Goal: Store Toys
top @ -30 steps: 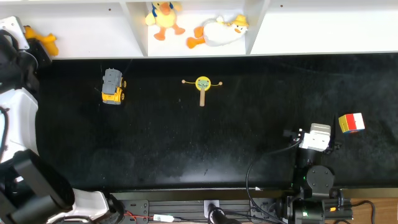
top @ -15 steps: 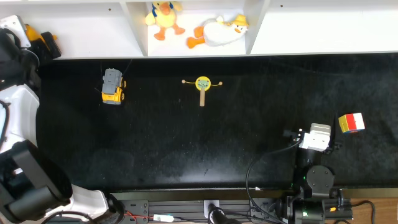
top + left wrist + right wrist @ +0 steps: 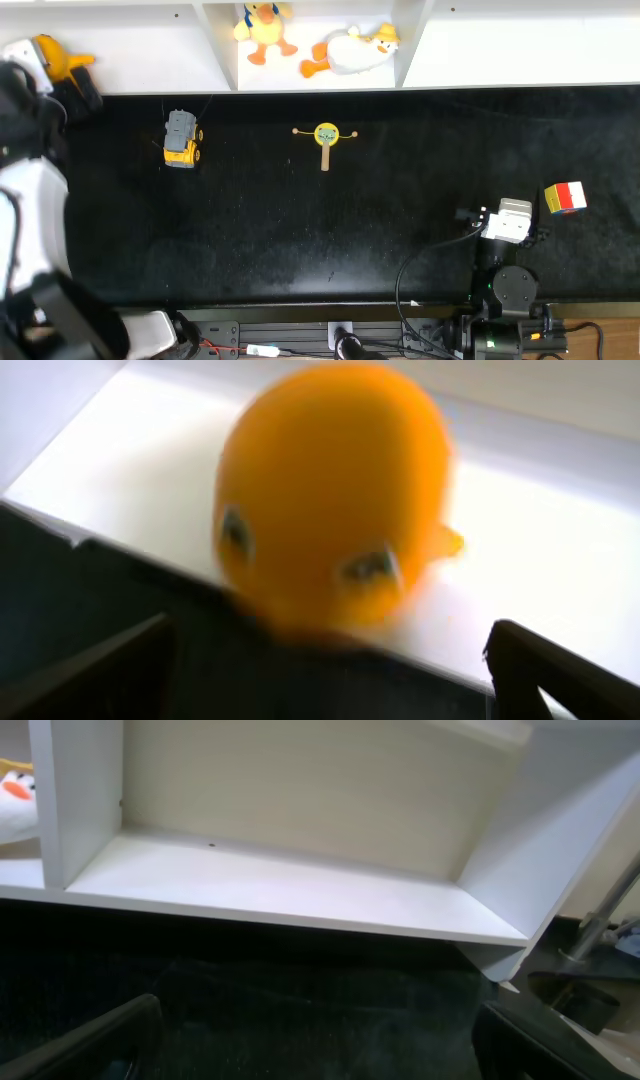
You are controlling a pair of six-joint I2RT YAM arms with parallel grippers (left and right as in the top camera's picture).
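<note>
Orange rounded toy point(image 3: 335, 520) now sits deeper in the white shelf's left compartment point(image 3: 150, 50). My left gripper point(image 3: 330, 630) gapes wide, so I judge this one stored!

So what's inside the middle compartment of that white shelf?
A yellow plush duck and a white plush duck lying beside it; the white shelf's deeper part is cut off.
</note>
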